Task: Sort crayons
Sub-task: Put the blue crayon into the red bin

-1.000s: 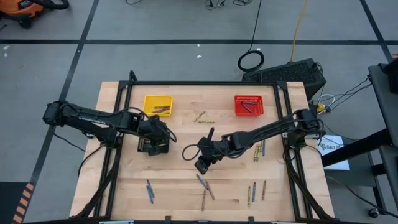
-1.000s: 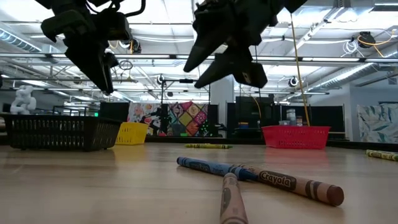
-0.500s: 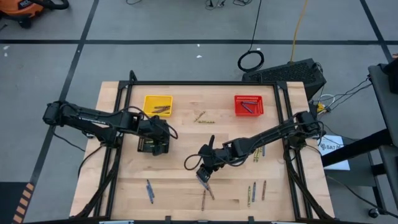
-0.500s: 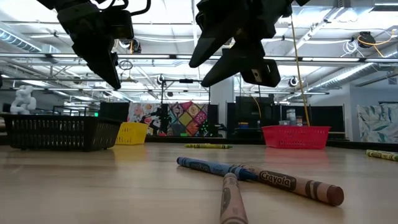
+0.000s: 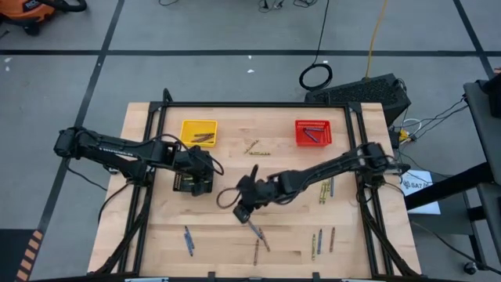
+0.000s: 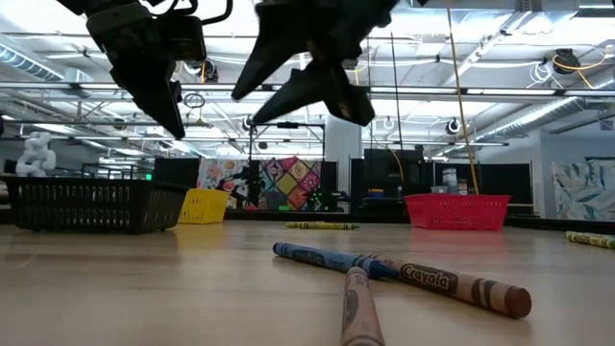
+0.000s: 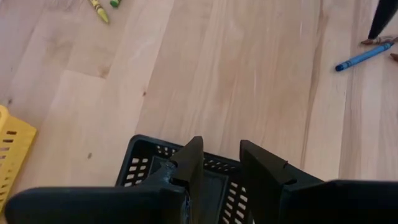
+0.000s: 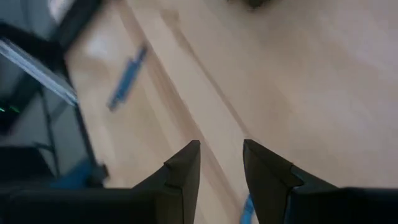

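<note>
High view: right gripper [image 5: 241,211] hovers empty, fingers apart, just above a blue crayon [image 5: 254,229] lying diagonally, crossed by a brown crayon [image 5: 264,239]. Left gripper [image 5: 194,185], unclenched, hangs over the black basket [image 5: 178,182].

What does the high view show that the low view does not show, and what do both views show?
Only the high view shows the whole table, the brown crayons in the yellow basket, the blue ones in the red basket, and the blue crayons near the front left.

Only the low view shows the room behind the table and the Crayola label on the brown crayon in front.

Both show the left end effector open and empty above the black basket, the right end effector open and empty above the wood, and the yellow-green crayons between the far baskets.
</note>
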Tool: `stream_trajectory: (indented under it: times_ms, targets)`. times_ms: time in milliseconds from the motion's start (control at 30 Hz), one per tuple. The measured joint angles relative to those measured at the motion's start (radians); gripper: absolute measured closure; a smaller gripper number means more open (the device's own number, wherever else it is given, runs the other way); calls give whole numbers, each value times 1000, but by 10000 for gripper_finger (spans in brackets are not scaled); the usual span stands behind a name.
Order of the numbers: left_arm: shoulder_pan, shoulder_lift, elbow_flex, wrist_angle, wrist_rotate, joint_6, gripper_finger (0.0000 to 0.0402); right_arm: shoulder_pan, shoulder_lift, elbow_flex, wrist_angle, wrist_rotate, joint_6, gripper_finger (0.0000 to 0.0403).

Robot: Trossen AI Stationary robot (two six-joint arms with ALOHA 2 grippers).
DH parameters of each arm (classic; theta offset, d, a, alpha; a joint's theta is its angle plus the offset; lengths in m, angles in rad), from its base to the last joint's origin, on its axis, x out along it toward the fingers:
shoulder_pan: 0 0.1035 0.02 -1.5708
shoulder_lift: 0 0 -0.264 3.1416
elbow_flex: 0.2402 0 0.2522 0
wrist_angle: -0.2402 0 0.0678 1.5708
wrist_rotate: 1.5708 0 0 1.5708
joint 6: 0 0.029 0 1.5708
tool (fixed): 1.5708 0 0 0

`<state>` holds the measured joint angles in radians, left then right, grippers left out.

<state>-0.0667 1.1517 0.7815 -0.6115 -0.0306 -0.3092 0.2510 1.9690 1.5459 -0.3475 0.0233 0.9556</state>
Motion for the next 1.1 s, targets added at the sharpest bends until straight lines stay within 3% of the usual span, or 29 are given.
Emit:
stream_trajectory:
  times_ms: [167, 333, 533, 1100]
  targets:
    - [0, 0, 0, -11, 4, 21, 299, 30, 94, 152, -191, 1, 3, 293]
    - [-1, 0, 0, -23, 6, 69, 299, 58, 150, 230, -272, 2, 25, 293]
    - [0, 0, 0, -30, 5, 87, 299, 84, 185, 231, -385, 21, 87, 293]
    - [0, 0, 0, -33, -2, 87, 299, 149, 247, 230, -383, 33, 144, 293]
